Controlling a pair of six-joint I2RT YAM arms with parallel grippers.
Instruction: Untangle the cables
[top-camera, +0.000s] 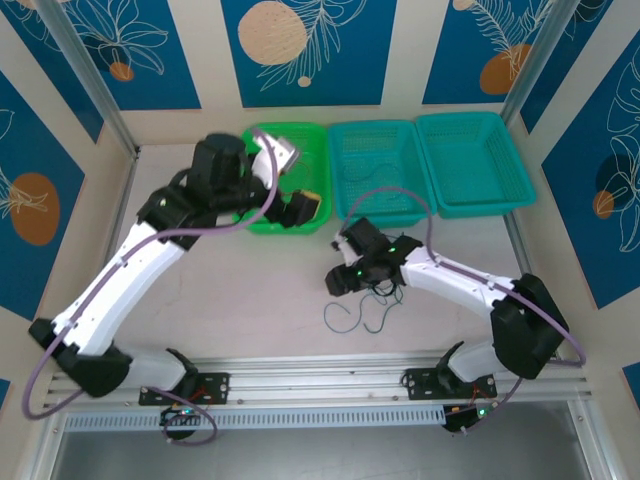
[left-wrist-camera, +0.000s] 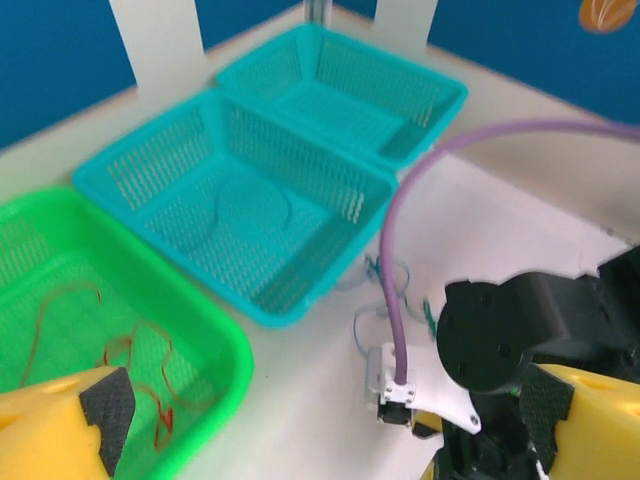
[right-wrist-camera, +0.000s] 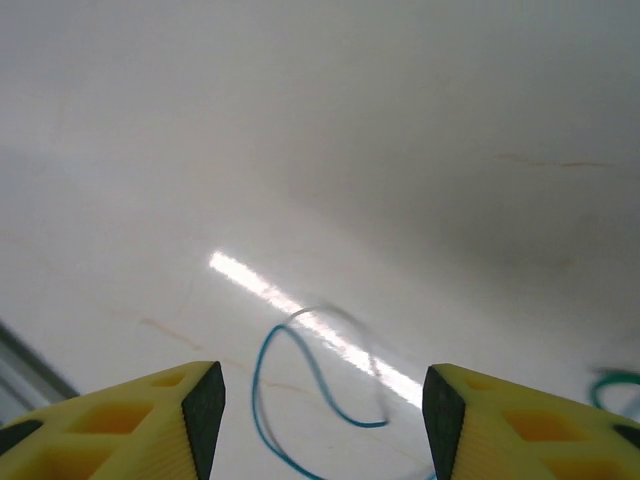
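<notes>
Blue wall panels (top-camera: 310, 50) printed with leaves and orange discs ring a pale table (top-camera: 250, 290), where a two-armed robot is at work untangling thin cables.

The job looks partly done. At 11 o'clock on the table, the green basket (top-camera: 312, 160) holds the red cables (left-wrist-camera: 160, 410), which lie loose on its mesh floor and apart from the rest. At 12 and 1 o'clock, the middle teal basket (top-camera: 380, 160) and the right teal basket (top-camera: 480, 160) stand side by side, touching. A blue cable lies faintly visible in the middle one. At 6 o'clock of the middle basket, a small knot of loose cables (top-camera: 365, 318) sits on the bare table, not yet sorted. The right wrist view picks out a blue cable (right-wrist-camera: 258, 385) curling in a loop, with a green cable (right-wrist-camera: 615, 378) at its 3 o'clock. Whether the two cross each other cannot be told. Separating them and binning each appears to be what is left.

The left arm stretches from its base at 7 o'clock up to the green basket. The left gripper (top-camera: 305, 208) hangs over the basket's near right corner, and its yellow fingers (left-wrist-camera: 60, 430) are spread wide, holding nothing. The right arm folds back from its base at 5 o'clock, its elbow out to the right. The right gripper (top-camera: 340, 280) points down at the table just at 11 o'clock of the knot. Its fingers (right-wrist-camera: 190, 410) are also apart and empty, and the blue loop lies on the table between them.
</notes>
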